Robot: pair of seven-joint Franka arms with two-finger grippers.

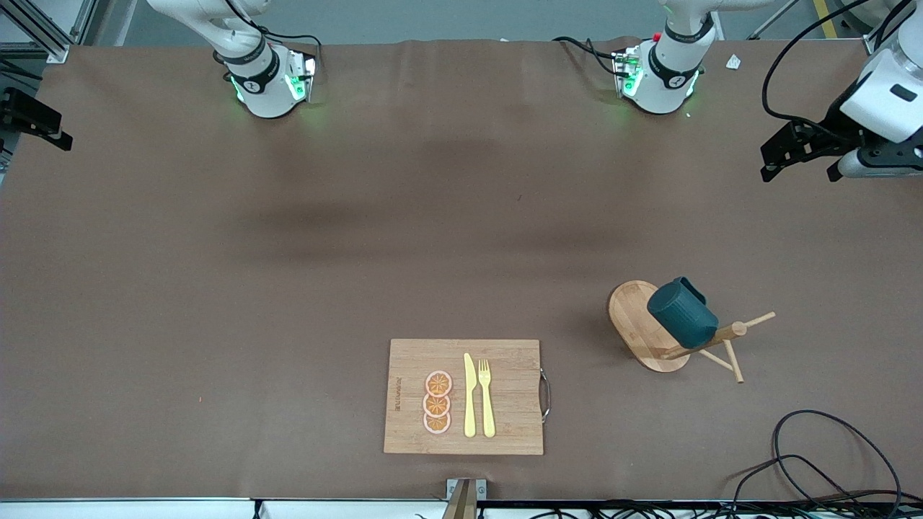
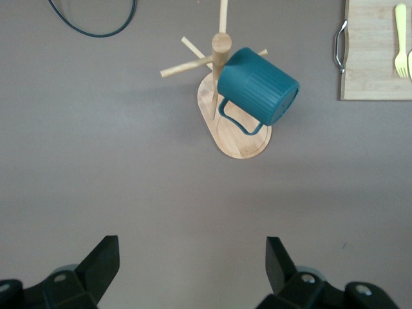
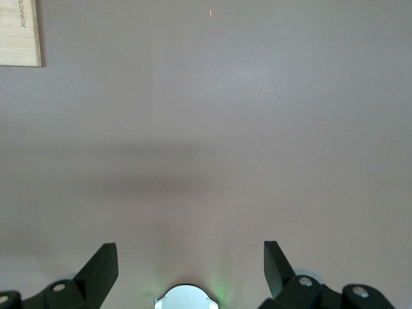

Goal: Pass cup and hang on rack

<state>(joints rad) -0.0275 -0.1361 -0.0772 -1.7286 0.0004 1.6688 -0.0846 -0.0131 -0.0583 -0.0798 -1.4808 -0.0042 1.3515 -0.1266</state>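
Observation:
The dark teal cup (image 1: 681,311) sits tilted with its mouth over a peg of the wooden rack (image 1: 631,313), toward the left arm's end of the table. In the left wrist view the cup (image 2: 257,87) is over the rack's oval base (image 2: 241,138). My left gripper (image 1: 793,162) is open and empty, up in the air over the table's edge at the left arm's end, apart from the rack; its jaws (image 2: 191,248) stand wide. My right gripper (image 1: 43,130) is open and empty, raised at the right arm's end; in its wrist view (image 3: 190,251) it is over bare table.
A bamboo cutting board (image 1: 505,396) with a yellow knife, a fork and orange slices lies at the table's near edge; it also shows in the left wrist view (image 2: 367,64) and the right wrist view (image 3: 19,32). A black cable (image 1: 829,461) loops near the rack.

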